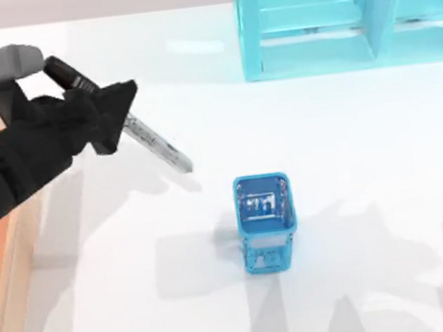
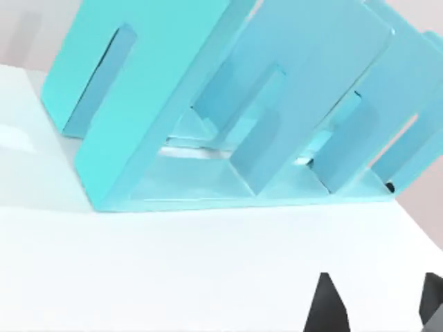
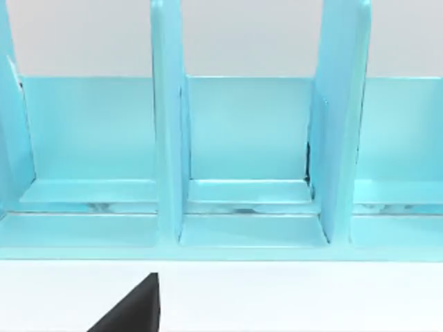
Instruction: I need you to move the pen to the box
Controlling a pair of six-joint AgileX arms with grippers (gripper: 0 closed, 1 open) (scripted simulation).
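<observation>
Top view, one pen (image 1: 148, 141) in left gripper (image 1: 115, 114), one box (image 1: 8, 262)

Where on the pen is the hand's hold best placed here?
On the upper barrel just below the black cap, where the left hand grips the pen now, from the side. The slim barrel hangs tilted, with its free end pointing toward the blue mesh cup.

box (image 1: 8, 262) cut off, pen (image 1: 151, 144) part-hidden

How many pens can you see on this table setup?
1. The pen is held above the table's left side by the left gripper, its black cap pointing toward the top view's upper left, not yet over the box. Others could be hidden inside the blue cup.
</observation>
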